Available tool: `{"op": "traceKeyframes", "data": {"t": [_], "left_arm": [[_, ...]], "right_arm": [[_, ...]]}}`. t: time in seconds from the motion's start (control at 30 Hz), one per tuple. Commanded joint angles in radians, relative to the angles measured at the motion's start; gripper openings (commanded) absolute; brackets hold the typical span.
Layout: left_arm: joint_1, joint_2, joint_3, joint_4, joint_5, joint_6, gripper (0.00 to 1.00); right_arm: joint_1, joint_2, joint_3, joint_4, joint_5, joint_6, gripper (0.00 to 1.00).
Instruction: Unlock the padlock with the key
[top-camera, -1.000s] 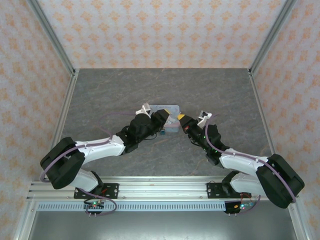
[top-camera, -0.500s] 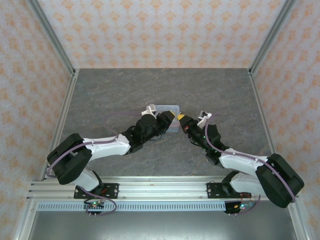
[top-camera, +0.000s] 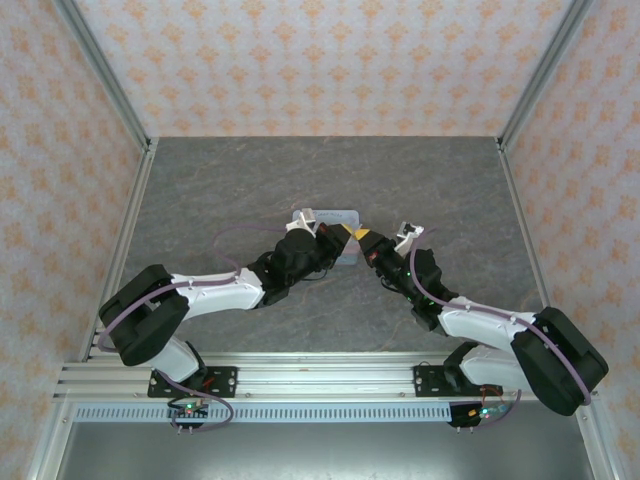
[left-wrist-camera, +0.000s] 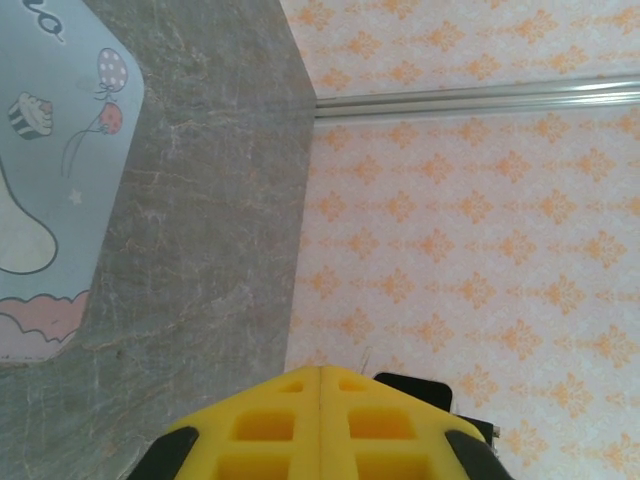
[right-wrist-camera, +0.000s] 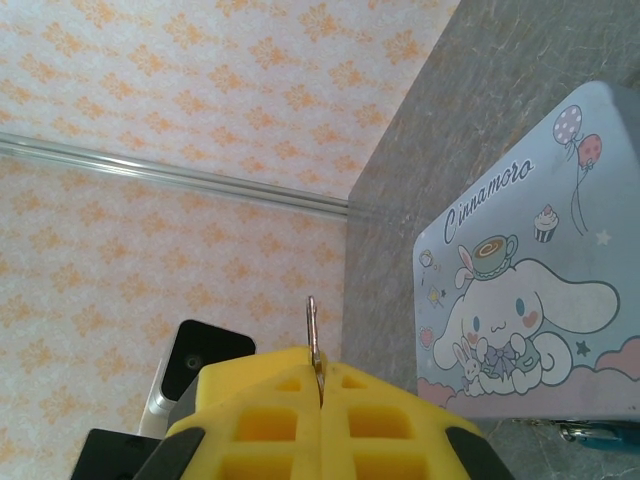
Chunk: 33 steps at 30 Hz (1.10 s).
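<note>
While the right gripper (right-wrist-camera: 320, 378) pinches the key (right-wrist-camera: 312, 325) between closed jaws, the left gripper (left-wrist-camera: 320, 375) hangs near the tin (right-wrist-camera: 520, 290), jaws pressed together on nothing visible; the padlock (right-wrist-camera: 600, 432) lies just beside the tin, seemingly needing steadying before insertion.

Thin pale key (right-wrist-camera: 312, 325) upright in right gripper (right-wrist-camera: 322, 385); teal padlock (right-wrist-camera: 598, 432) just beside tin (right-wrist-camera: 520, 240).
</note>
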Motion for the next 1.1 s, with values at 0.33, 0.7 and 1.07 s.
{"op": "traceKeyframes", "data": {"t": [0.33, 0.7, 1.07], "left_arm": [[0.043, -0.081, 0.016, -0.101, 0.024, 0.155, 0.0], [0.158, -0.126, 0.048, -0.131, 0.343, 0.395, 0.0], [0.164, -0.094, 0.037, -0.046, 0.409, 0.363, 0.0]], "right_arm": [[-0.081, -0.354, -0.108, -0.314, -0.075, -0.017, 0.56], [-0.199, -0.397, -0.057, -0.372, -0.348, -0.125, 0.5], [-0.196, -0.13, 0.053, -0.077, -0.427, -0.045, 0.4]]}}
